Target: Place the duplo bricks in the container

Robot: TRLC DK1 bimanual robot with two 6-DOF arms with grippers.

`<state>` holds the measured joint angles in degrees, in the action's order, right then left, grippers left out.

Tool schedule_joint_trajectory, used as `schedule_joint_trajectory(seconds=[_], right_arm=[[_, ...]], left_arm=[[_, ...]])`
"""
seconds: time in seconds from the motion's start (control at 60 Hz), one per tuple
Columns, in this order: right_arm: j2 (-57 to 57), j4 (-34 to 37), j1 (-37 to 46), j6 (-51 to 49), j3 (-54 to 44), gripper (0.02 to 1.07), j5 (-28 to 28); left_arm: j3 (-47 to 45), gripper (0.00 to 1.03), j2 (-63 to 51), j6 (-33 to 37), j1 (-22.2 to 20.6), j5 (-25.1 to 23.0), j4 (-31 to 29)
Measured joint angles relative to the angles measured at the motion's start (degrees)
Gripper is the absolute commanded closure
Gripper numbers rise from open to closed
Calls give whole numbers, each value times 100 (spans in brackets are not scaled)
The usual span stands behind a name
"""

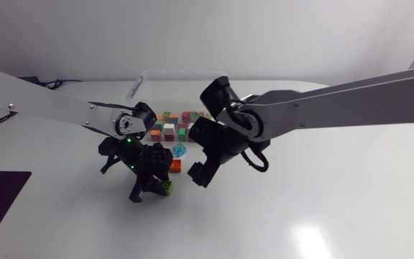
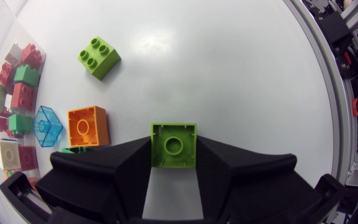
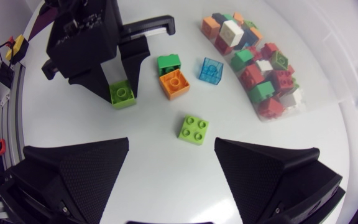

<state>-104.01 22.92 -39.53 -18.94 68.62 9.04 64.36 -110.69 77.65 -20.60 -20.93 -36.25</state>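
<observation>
White tabletop (image 1: 322, 208) carries everything I'm working with. My left arm (image 1: 49, 108) and my right arm (image 1: 336, 104) come in from opposite sides, and their tips sit close together near the middle. Past both of them lies the clear container (image 3: 319, 56), with a heap of bricks (image 3: 260, 68) in red, green, white and orange inside it.

My left pincer (image 2: 173, 152) is clenched on a lime brick (image 2: 174, 144), a finger pressed to each of two opposite sides and the hollow underside facing the wrist camera. I cannot tell whether that brick is off the surface.

My right pincer (image 3: 173, 144) is released, with its fingers spread wide. A second lime brick (image 3: 194, 129) lies studs up just ahead of its gap, touching neither finger.

Just beside the left pincer, on the container side, an orange brick (image 2: 87, 126) lies hollow side up. A dark green brick (image 3: 169, 63) sits against the orange one. A clear blue brick (image 2: 43, 124) rests between the orange one and the container.
</observation>
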Motion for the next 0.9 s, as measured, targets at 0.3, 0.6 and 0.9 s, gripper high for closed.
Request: schedule_joint_trajectory(seconds=[0.3,0.6,0.9], right_arm=[[-800,391,-26,424,715,13,-188],[-1311,625,140,632,1196,18,-205],[-1576,695,177,697,1294,38,-227]], left_arm=[[-116,74,531,0,214,2,-407],[-122,74,1779,-149,734,-474,-527],[-79,74,2710,-874,885,-925,-396]])
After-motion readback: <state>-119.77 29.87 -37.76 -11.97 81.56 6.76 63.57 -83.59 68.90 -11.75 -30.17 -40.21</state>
